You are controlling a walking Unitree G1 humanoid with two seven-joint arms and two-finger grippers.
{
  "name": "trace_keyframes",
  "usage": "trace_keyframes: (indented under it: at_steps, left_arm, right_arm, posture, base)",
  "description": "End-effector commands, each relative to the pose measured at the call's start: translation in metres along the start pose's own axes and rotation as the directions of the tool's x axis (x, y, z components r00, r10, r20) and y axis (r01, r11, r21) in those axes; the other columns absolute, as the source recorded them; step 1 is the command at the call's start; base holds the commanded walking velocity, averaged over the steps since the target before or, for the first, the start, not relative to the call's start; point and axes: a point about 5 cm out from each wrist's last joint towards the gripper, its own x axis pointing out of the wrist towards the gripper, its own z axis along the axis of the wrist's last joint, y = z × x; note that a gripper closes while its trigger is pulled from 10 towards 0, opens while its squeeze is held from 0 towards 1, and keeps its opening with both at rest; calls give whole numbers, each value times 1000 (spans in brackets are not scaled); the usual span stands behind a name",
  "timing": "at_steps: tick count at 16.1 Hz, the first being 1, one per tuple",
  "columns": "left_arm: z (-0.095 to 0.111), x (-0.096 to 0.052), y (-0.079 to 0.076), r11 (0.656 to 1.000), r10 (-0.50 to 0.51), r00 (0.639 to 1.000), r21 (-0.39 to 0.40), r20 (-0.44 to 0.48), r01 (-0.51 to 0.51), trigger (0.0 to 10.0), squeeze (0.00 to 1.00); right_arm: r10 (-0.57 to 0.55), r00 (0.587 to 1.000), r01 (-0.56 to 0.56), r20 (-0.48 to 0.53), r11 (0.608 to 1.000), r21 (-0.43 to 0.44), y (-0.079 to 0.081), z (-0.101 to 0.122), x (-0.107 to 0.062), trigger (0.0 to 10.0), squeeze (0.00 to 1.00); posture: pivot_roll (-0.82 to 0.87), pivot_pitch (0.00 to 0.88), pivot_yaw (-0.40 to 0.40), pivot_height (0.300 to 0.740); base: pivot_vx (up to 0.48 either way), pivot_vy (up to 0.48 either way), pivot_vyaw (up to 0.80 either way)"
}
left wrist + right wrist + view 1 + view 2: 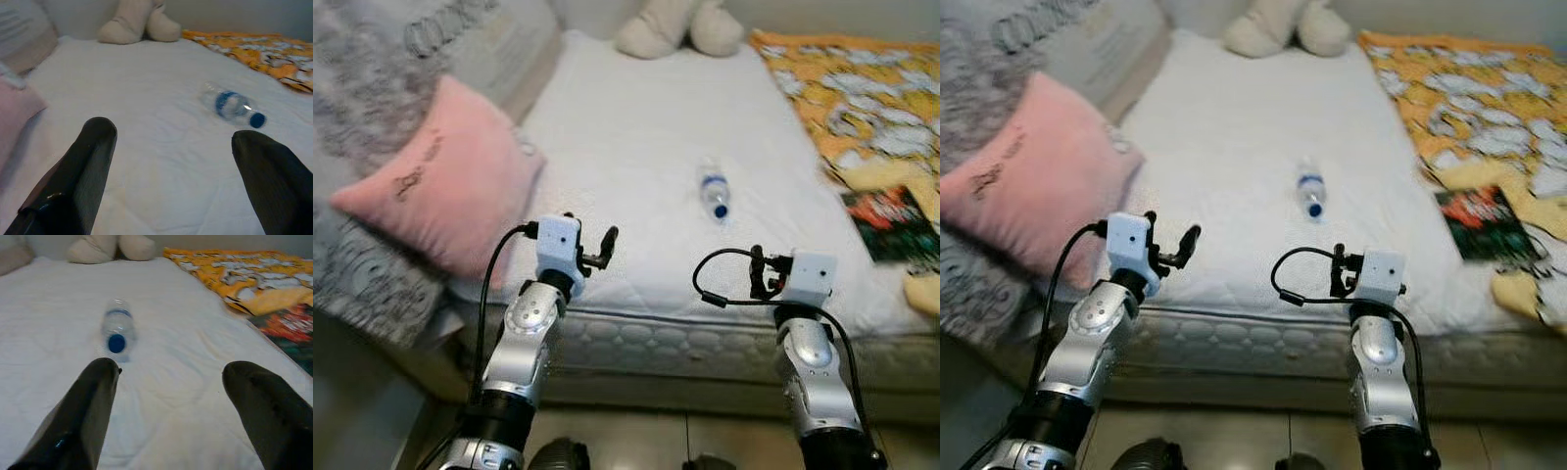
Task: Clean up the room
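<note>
Tidying looks barely begun: a clear plastic water bottle with blue cap (713,195) is lying mid-frame on the white quilted bed (636,127), untouched. The left pincer (171,161) and right pincer (168,396) are hovering released, empty, near the bed's lower edge.

Plush toy (677,26): upper body cut off by the top edge. Pink pillow (445,176): embroidered lettering too blurred to read. Dark printed item (891,223) on the orange blanket (862,88): kind unclear, print illegible. Water bottle (713,191): label unreadable. Yellow object (925,292): cut off at the right edge.
</note>
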Motion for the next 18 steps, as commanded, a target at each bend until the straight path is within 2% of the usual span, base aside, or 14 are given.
trace_keyframes:
  at_steps: [1, 2, 3, 6, 18]
  left_arm:
    - [1, 2, -1, 1000, -3, 1000, 9, 0, 3, 10000, 0]
    - [1, 3, -1, 1000, 0, 1000, 11, 0, 0, 10000, 0]
    - [1, 3, -1, 1000, 2, 1000, 12, 2, -2, 10000, 0]
    - [5, 2, -6, 998, -55, 997, -22, 44, 56, 10000, 0]
    - [8, 3, -10, 994, -109, 992, -8, 63, 110, 10000, 0]
  right_arm:
    - [2, 1000, -2, 8, 1000, -26, 0, 4, 3, 10000, 1000]
    - [4, 1000, -4, 5, 999, -31, 1, 5, 4, 10000, 671]
    - [6, 1000, -5, 5, 999, -37, 1, 6, 5, 10000, 0]
    - [10, 1000, -10, 12, 999, -44, 3, 9, 8, 10000, 0]
    - [3, 1000, -2, 21, 999, -48, 5, 10, 9, 10000, 0]
  posture:
    - [-64, 0, 5, 683]
    - [-63, 0, 4, 683]
    - [-63, 0, 3, 683]
    - [-60, 0, 1, 683]
    - [-64, 0, 15, 683]
  base:
    - [0, 0, 0]
    - [0, 0, 0]
    - [0, 0, 0]
    - [127, 0, 0]
    - [480, 0, 0]
